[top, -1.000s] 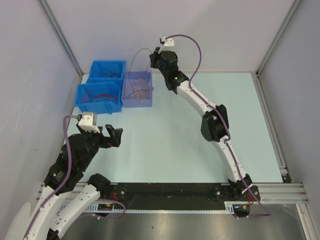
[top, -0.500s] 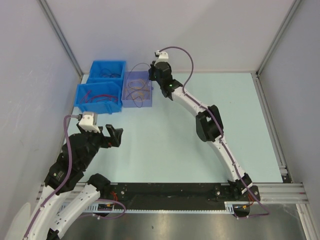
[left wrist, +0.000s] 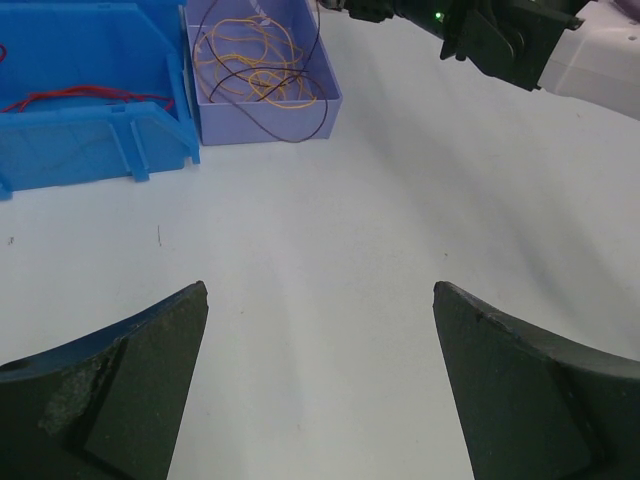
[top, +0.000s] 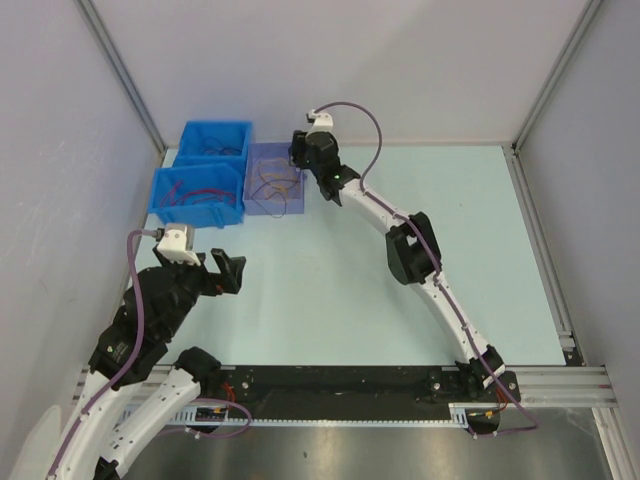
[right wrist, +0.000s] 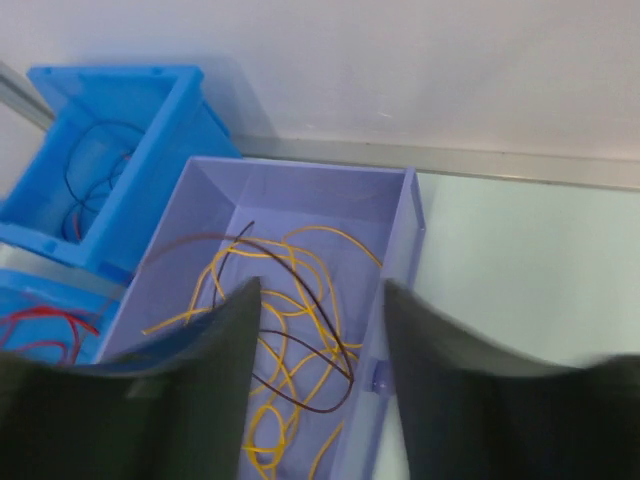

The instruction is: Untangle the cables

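While the right gripper [right wrist: 320, 300] is held over the lavender bin [right wrist: 405, 230], its jaws are seen parted, and nothing is pinched between them. Yellow cables [right wrist: 268, 440] are coiled on the bin's floor directly below the gap. A dark purple cable [right wrist: 195, 238] is looped across them, and part of it is hidden behind the left finger. From the left wrist view, that dark cable is seen draped over the bin's near wall, just touching the table [left wrist: 320, 220]. A red cable [left wrist: 80, 95] is laid in the blue bin [left wrist: 100, 140] beside the lavender one, well apart from both grippers. The left gripper [left wrist: 320, 300] is held over bare table with its jaws fully spread and nothing between them. All the cables are found far ahead of it.
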Controlling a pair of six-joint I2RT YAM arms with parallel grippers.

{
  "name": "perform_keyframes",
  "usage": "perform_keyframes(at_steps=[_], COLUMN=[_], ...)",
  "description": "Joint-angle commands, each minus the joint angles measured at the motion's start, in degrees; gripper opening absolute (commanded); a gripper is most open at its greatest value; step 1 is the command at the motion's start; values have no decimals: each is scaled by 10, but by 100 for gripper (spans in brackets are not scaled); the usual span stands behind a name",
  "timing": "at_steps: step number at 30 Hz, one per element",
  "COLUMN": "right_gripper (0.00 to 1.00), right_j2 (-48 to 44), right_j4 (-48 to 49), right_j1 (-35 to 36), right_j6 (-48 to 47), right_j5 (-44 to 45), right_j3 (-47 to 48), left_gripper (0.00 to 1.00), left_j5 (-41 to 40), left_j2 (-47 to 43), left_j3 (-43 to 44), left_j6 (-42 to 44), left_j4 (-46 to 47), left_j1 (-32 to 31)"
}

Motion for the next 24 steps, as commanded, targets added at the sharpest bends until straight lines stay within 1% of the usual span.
perform_keyframes(at_steps=[1,3,5,7,9,11,12,13,14,16,17,20,21,22,24], right_gripper=[69,80,83,84,84,82,81,79,77,74,73,71,68,66,64], right_j2=[-7,-18,-28,-53,-88,-117,-146,-161,-176,-219,-234,-268,-278,-283,-293], right_j4=[20,23,23,26,28,25,23,19,20,22,23,14,9,2,1], right_j1=[10,9,10,11,10,9,9,8,7,6,6,8,8,8,5], right_j6=[-10,-12,-18,-18,-14,-1,3,18,25,40,42,34,30,27,30], right_j5=[-7,-8,-9,-9,-11,-22,-30,-38,-61,-101,-116,-170,-184,-210,-235], right_j3=[15,12,5,-9,-45,-94,-117,-138,-184,-226,-267,-315,-325,-335,-363], left_gripper=[100,100,100,100,100,100,100,100,100,100,100,100,100,100,100], left_j5=[10,9,9,9,9,9,9,9,9,9,10,12,12,12,12], left_j2=[0,-1,0,0,0,0,0,0,-1,-1,-1,-2,-1,-1,0], left_j3=[-3,-3,-3,-3,-3,-3,-3,-3,-3,-3,-4,-4,-3,-4,-3], left_j6=[11,11,11,11,11,11,11,11,11,11,11,11,11,11,11], left_j4=[14,14,14,14,14,14,15,14,14,14,14,15,15,15,14], left_j1=[6,6,6,6,6,6,6,6,6,6,6,6,6,6,6])
